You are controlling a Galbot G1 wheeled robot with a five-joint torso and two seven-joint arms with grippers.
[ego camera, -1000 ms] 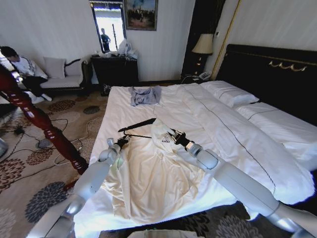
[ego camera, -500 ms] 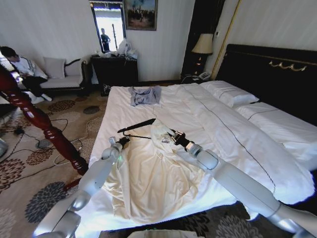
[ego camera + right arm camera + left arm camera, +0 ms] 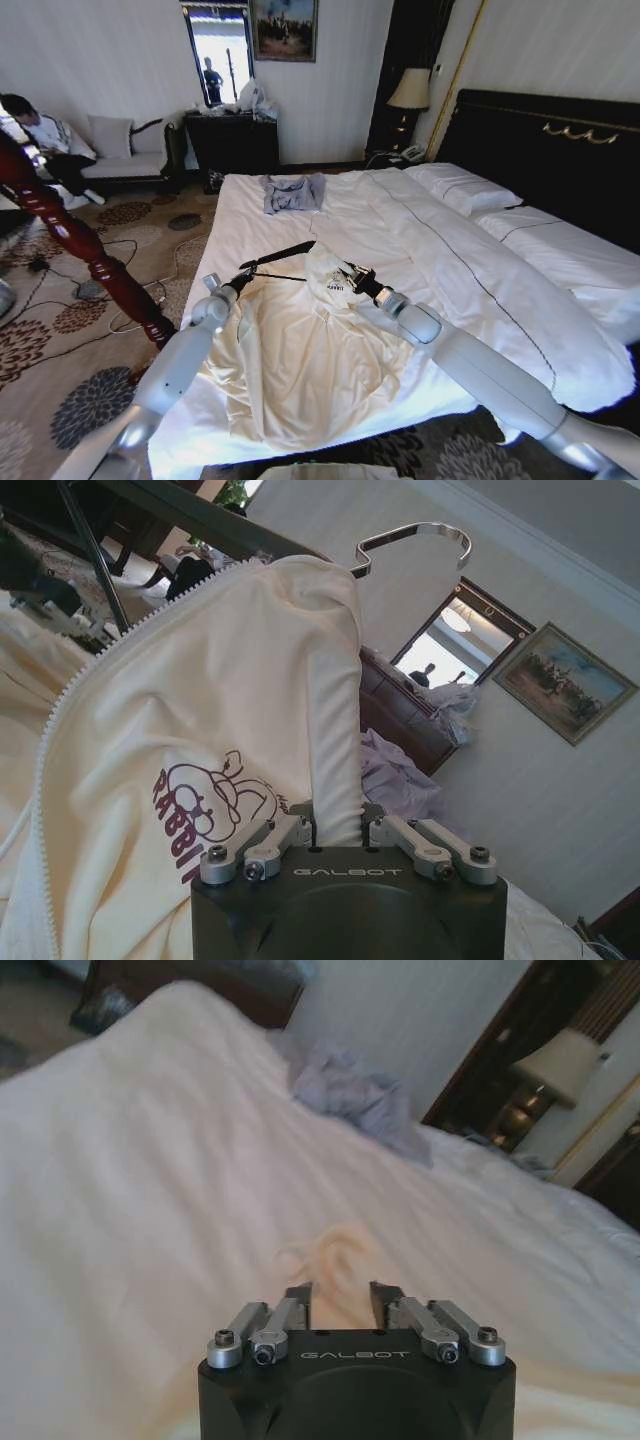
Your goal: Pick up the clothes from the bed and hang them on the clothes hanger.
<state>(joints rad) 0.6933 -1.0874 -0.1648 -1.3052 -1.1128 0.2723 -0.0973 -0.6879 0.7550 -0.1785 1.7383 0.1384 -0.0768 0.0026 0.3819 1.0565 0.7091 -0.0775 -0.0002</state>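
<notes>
The cream clothes (image 3: 310, 350) lie spread on the near part of the white bed (image 3: 470, 260). My right gripper (image 3: 350, 279) is shut on a fold by the collar and holds that part raised; in the right wrist view the fabric (image 3: 200, 700) with its dark logo runs up between the fingers of that gripper (image 3: 340, 825). The thin black clothes hanger (image 3: 275, 256) is raised with the collar, its hook (image 3: 415, 535) above the raised fabric. My left gripper (image 3: 241, 277) sits at the garment's left edge, below the hanger's end. In the left wrist view this gripper (image 3: 342, 1295) is open, with a small cream fold (image 3: 340, 1255) just beyond its fingers.
A small grey-blue garment (image 3: 293, 192) lies at the far end of the bed. White pillows (image 3: 470, 190) and the black headboard (image 3: 560, 140) are on the right. A reddish-brown wooden pole (image 3: 80, 245) slants over the carpet on the left, near some cables. A person sits on the sofa.
My left arm has swung a little to the left and its gripper has crept up toward the hanger's end. The right gripper and the raised collar have stayed put.
</notes>
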